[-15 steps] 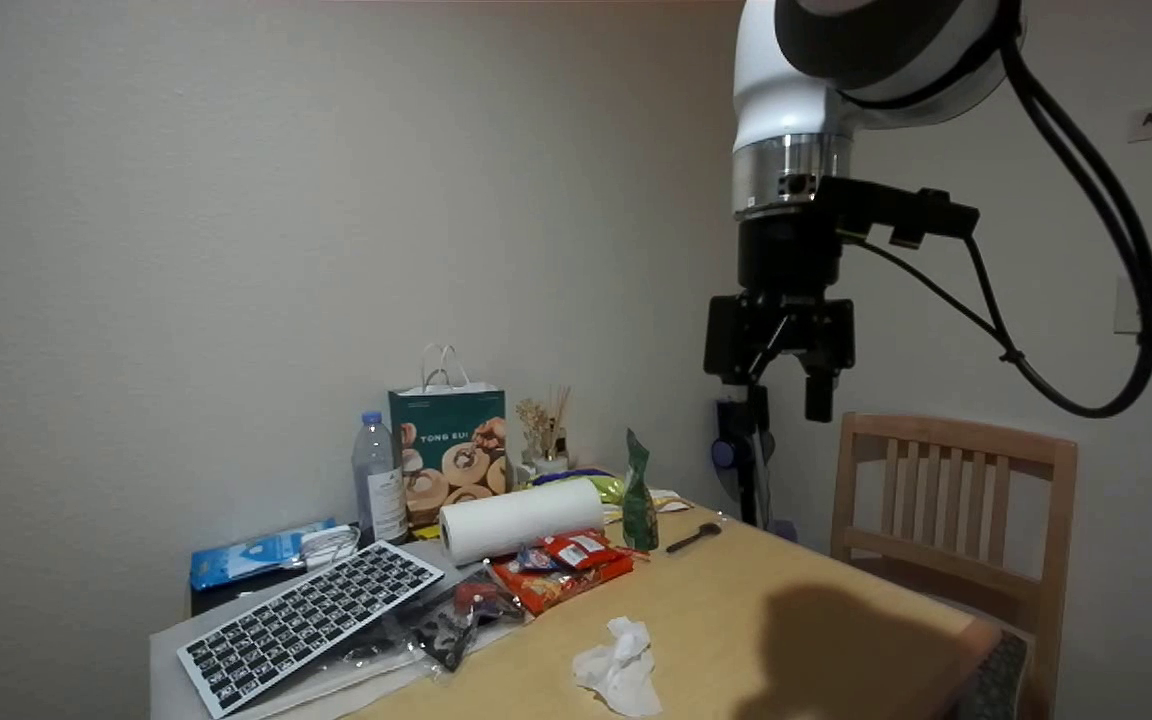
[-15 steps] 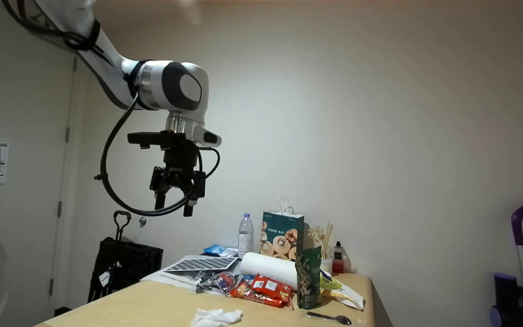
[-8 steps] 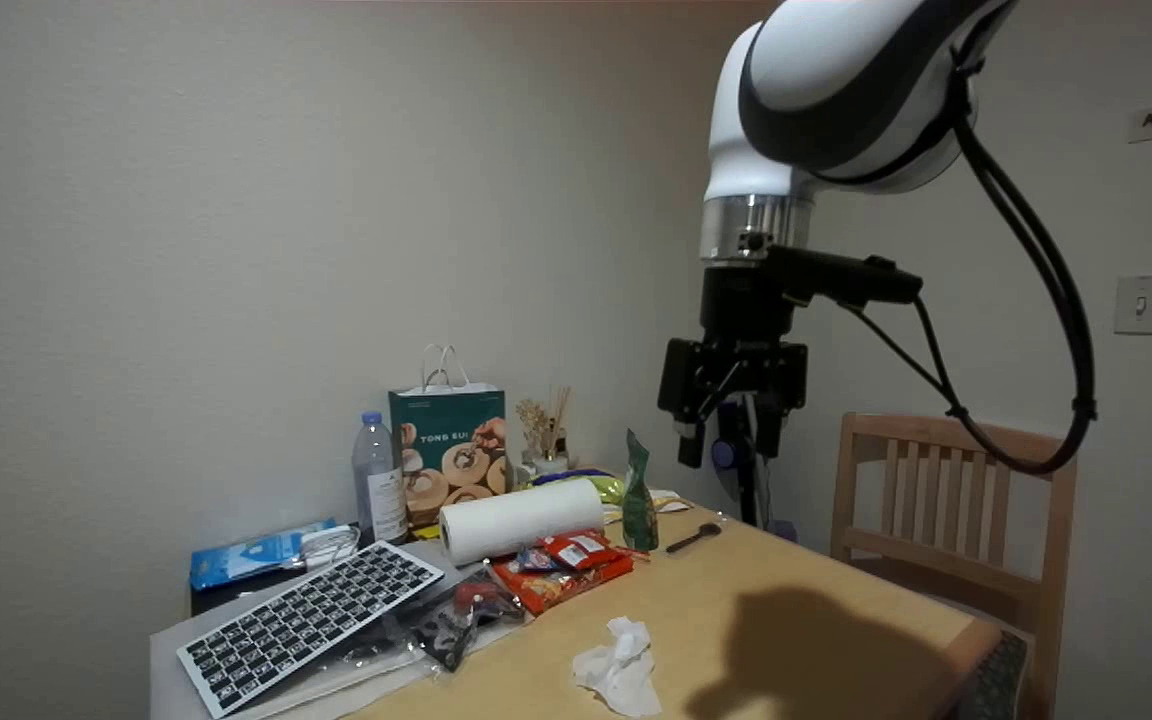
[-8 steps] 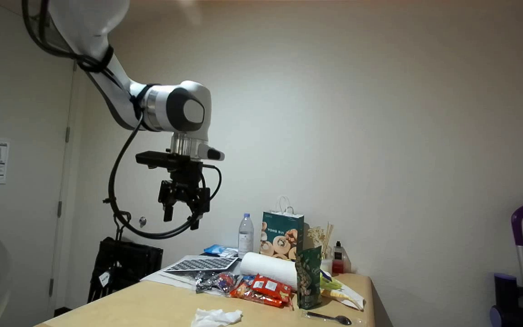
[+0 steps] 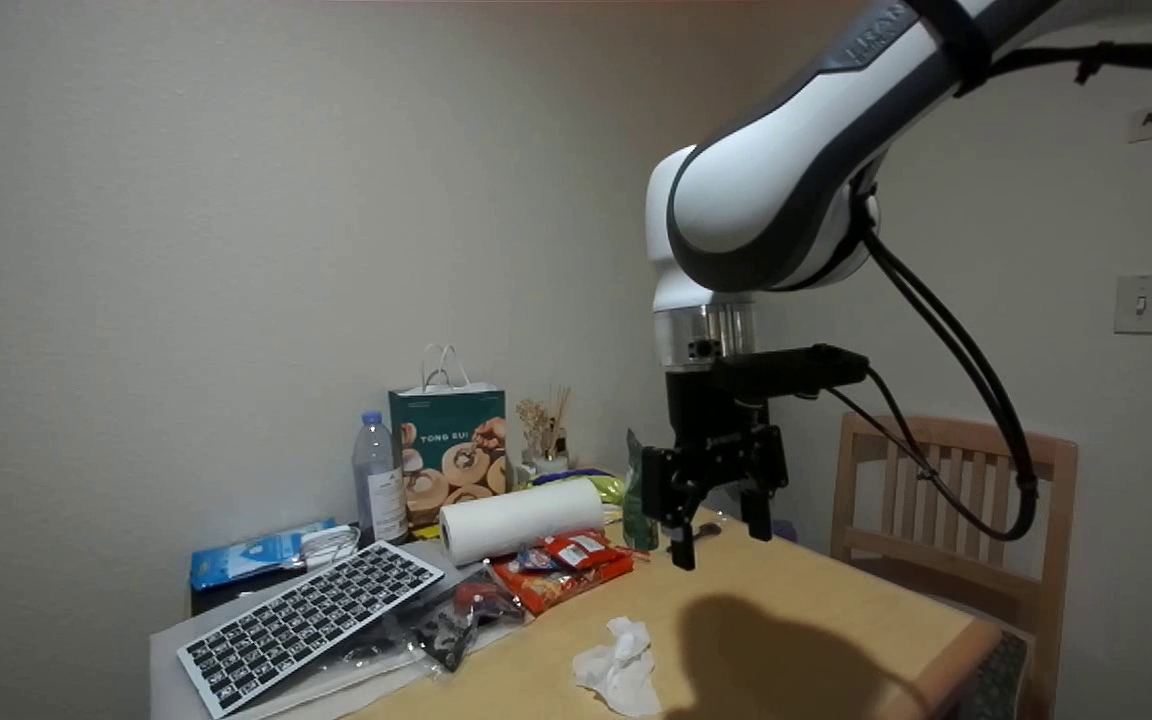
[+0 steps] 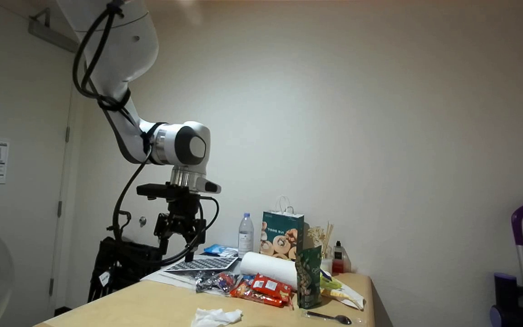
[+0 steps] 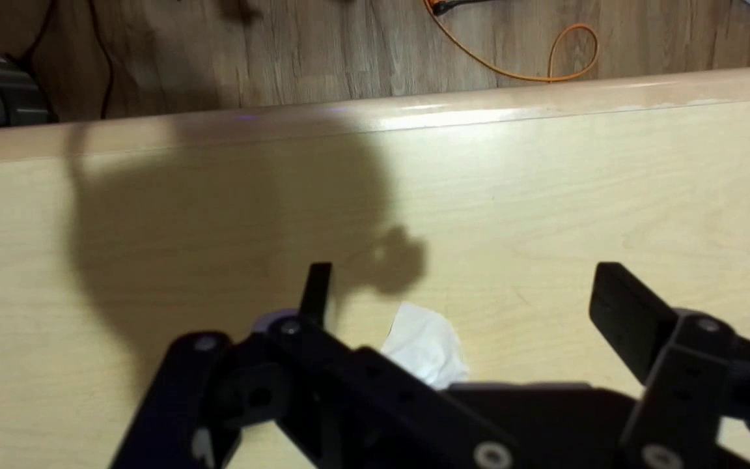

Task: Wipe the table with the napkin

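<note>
The napkin, a crumpled white wad, lies on the table in both exterior views (image 5: 619, 668) (image 6: 216, 317). The table is light tan wood, also seen in both exterior views (image 5: 836, 595) (image 6: 152, 304) and in the wrist view (image 7: 577, 195). My gripper is open and empty, pointing down above the table in both exterior views (image 5: 722, 548) (image 6: 176, 255). In the wrist view the fingers (image 7: 465, 267) are wide apart. The napkin (image 7: 426, 345) shows below and between them, nearer the left finger and partly hidden by the gripper body.
A paper-towel roll (image 5: 521, 520), red snack packets (image 5: 566, 570), a green pouch (image 6: 309, 278), a gridded panel (image 5: 311, 625), a bottle (image 5: 379, 480) and a paper bag (image 5: 451, 450) stand along the wall side. A dark spoon (image 6: 329, 317) lies near an edge. A wooden chair (image 5: 956, 500) stands beside the table.
The arm has come down towards the table, and in an exterior view it has also shifted left, closer to the napkin. The gripper has stayed open. The napkin has not moved.
</note>
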